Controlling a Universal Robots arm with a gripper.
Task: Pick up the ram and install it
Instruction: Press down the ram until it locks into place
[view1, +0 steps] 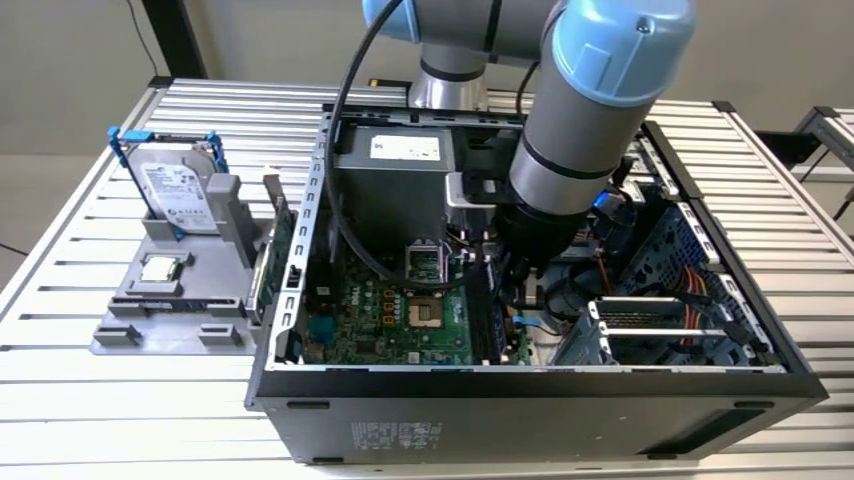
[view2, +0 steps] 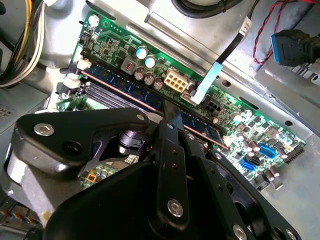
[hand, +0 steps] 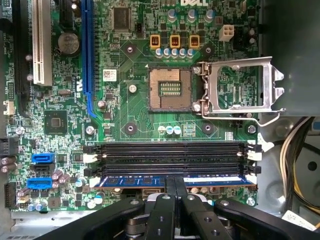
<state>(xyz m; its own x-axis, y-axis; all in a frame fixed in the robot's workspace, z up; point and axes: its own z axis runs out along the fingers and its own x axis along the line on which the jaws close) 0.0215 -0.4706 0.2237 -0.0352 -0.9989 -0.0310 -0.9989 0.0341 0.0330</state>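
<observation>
The ram (hand: 125, 181) is a thin blue stick standing in the outermost of the long black slots (hand: 170, 150) on the green motherboard (hand: 130, 115). In the second wrist view the ram (view2: 125, 90) runs along the board's edge beside those slots. My gripper (hand: 175, 182) is shut, its two black fingers pressed together, and their tips rest on the middle of the ram's top edge (view2: 172, 116). In the exterior view the gripper (view1: 518, 295) reaches down inside the open computer case, over the motherboard (view1: 387, 300).
The case walls (view1: 534, 400) enclose the arm, with a power supply (view1: 400, 160) behind and a drive cage (view1: 654, 320) at the exterior view's right. The processor socket (hand: 170, 89) stands open. A grey fixture (view1: 147, 310) outside holds a hard drive (view1: 174, 185) and a green card (view1: 274, 250).
</observation>
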